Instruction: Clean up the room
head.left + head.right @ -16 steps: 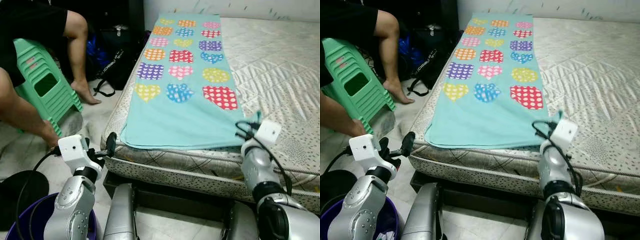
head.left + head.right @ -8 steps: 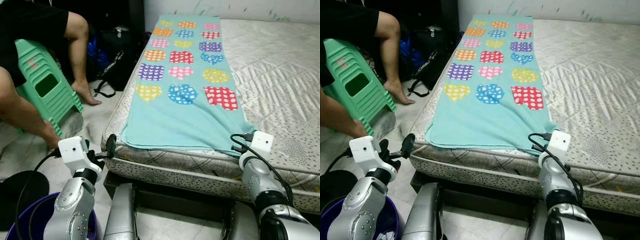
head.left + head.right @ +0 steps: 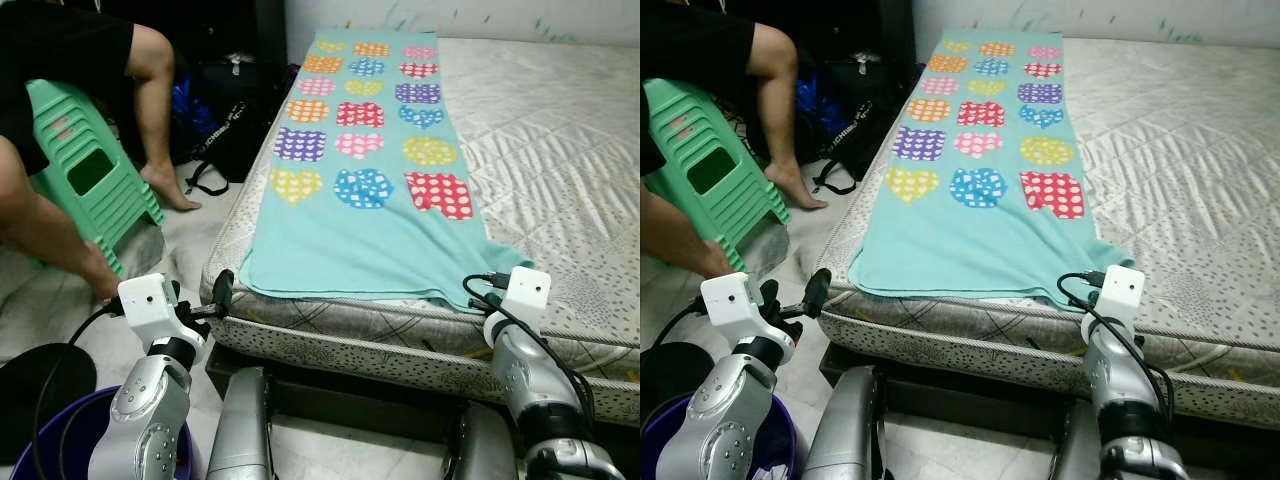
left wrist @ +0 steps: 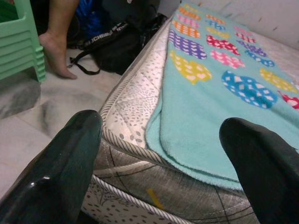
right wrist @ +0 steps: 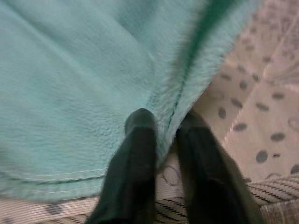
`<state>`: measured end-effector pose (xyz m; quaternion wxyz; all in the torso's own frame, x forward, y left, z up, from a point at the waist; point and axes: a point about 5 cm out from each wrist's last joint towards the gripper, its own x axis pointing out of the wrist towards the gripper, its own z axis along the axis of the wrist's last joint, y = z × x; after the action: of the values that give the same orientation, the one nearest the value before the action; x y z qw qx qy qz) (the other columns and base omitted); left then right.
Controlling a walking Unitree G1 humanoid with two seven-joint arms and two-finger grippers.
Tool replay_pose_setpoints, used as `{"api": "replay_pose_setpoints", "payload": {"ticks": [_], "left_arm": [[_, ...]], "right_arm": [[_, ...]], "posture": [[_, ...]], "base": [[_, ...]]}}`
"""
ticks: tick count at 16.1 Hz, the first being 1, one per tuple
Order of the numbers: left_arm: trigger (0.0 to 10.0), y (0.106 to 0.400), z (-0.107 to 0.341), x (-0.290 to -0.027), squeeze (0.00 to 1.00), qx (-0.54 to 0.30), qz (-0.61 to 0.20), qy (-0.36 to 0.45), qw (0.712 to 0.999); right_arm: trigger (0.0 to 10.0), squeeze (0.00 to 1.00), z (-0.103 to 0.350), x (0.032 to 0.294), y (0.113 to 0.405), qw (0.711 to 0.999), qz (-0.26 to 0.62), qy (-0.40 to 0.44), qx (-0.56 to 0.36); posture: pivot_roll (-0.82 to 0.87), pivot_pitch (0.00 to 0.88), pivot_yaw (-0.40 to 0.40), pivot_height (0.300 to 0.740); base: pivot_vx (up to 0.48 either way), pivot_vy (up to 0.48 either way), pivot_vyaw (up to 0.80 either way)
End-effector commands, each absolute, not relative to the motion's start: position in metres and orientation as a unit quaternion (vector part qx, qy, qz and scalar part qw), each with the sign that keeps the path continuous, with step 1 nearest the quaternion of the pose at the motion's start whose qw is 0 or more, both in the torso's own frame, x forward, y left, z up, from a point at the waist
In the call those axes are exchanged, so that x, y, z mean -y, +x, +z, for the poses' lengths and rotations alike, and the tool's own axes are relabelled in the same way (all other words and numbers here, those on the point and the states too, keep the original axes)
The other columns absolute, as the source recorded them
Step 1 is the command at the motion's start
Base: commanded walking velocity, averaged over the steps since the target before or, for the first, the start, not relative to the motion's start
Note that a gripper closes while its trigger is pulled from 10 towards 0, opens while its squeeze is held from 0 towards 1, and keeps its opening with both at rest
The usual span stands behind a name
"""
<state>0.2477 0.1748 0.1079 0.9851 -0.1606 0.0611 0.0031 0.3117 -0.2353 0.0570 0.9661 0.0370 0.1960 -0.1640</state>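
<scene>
1. Your mattress (image 3: 560, 130) runs away from the robot, bare but for the cloth along its left edge.
2. The turquoise blanket (image 3: 350, 230) with dotted hearts lies flat down that left edge, its near hem along the mattress's near edge.
3. A person's leg (image 3: 160, 110) stands on the floor beyond the left edge, beside a green stool (image 3: 85, 170).
4. Your right tool (image 5: 163, 135) is at the blanket's near right corner, fingers narrow, pinching a fold of the blanket.
5. Your left tool (image 4: 159, 149) hovers off the mattress's near left corner, fingers wide apart, holding nothing.
</scene>
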Motion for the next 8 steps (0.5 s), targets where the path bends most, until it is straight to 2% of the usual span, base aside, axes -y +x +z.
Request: {"api": "replay_pose_setpoints", "payload": {"ticks": [1,5,8], "left_arm": [[10.0,0.245,0.106,-0.177,0.00,-0.068,0.008,-0.155,0.986],[10.0,0.237,0.106,-0.175,0.00,-0.068,-0.003,-0.139,0.988],[10.0,0.234,0.105,-0.174,0.00,-0.070,-0.002,-0.138,0.988]], "right_arm": [[10.0,1.00,0.065,0.228,0.311,0.974,-0.137,0.031,-0.178],[10.0,1.00,0.084,0.227,0.292,0.986,-0.126,0.013,-0.104],[10.0,1.00,0.109,0.222,0.291,0.992,-0.114,0.017,-0.042]], "posture": [[0.04,0.001,0.048,0.486],[0.03,0.003,0.049,0.486],[0.02,0.003,0.051,0.486]], "base": [[0.000,0.000,0.00],[0.000,0.000,0.00],[0.000,0.000,0.00]]}}
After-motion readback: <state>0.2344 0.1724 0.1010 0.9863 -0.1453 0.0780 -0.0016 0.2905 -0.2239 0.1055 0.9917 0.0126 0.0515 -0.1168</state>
